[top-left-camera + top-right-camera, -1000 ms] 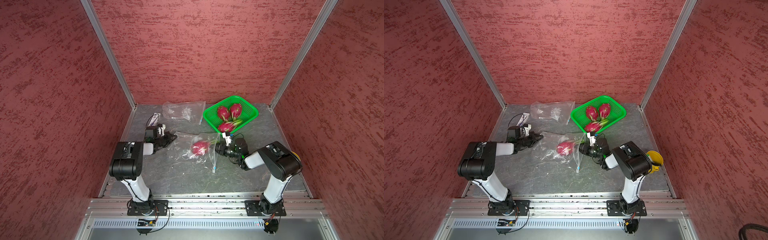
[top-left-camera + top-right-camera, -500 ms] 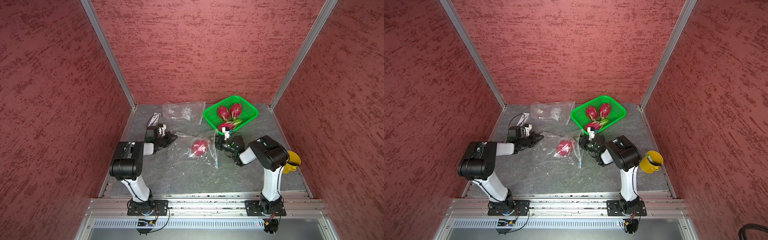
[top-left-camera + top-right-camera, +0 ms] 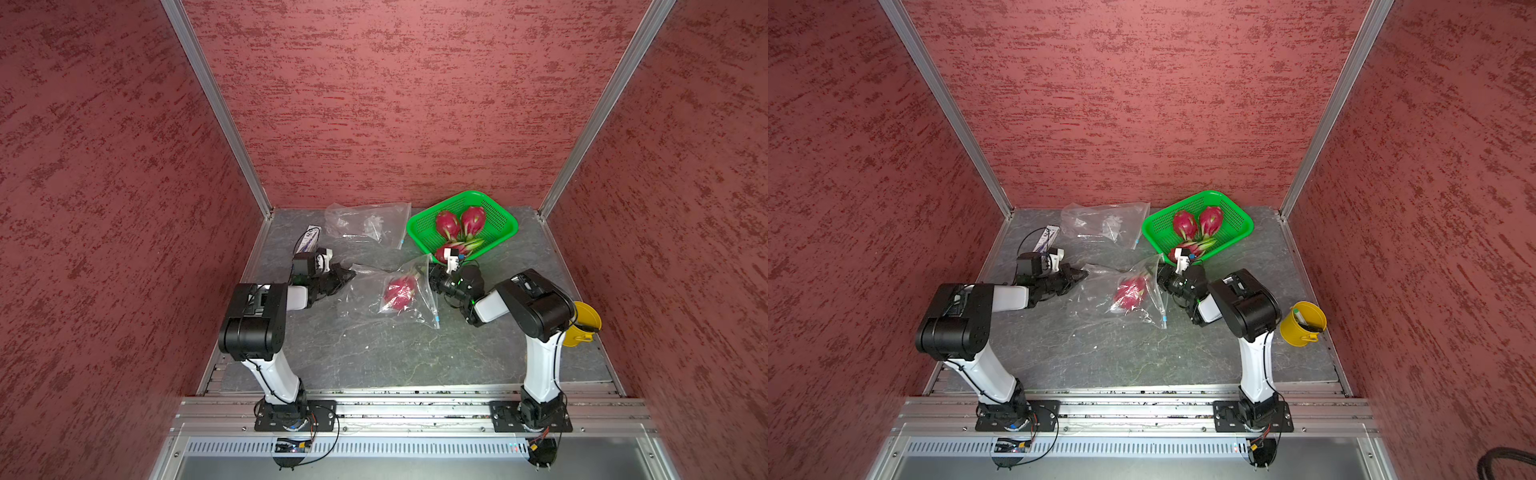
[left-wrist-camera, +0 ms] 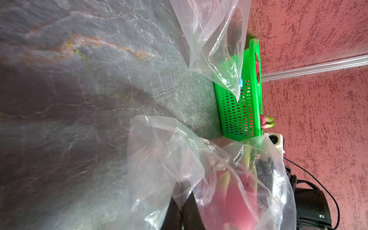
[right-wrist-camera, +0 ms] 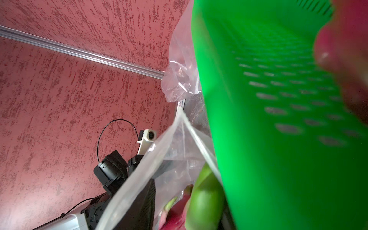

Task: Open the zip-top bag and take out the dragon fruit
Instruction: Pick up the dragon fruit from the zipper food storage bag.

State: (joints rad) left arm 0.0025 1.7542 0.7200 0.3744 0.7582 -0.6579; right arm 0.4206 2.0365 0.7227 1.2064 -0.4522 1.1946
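Fruit (image 3: 400, 293) in bag (image 3: 365, 291), middle of surface (image 3: 374, 353). Left tool (image 3: 347, 275) clamped on bag's left edge, apart from fruit. Right tool (image 3: 432, 277) at bag mouth, just right of fruit; grip state can't tell.

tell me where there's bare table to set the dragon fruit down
Freest is the wide table strip bordered by the zip-top bag and the front rail. A smaller patch lies between the green basket, the right wall and the yellow bucket. Crowded: back middle, where empty bag, basket and bagged dragon fruit sit close.
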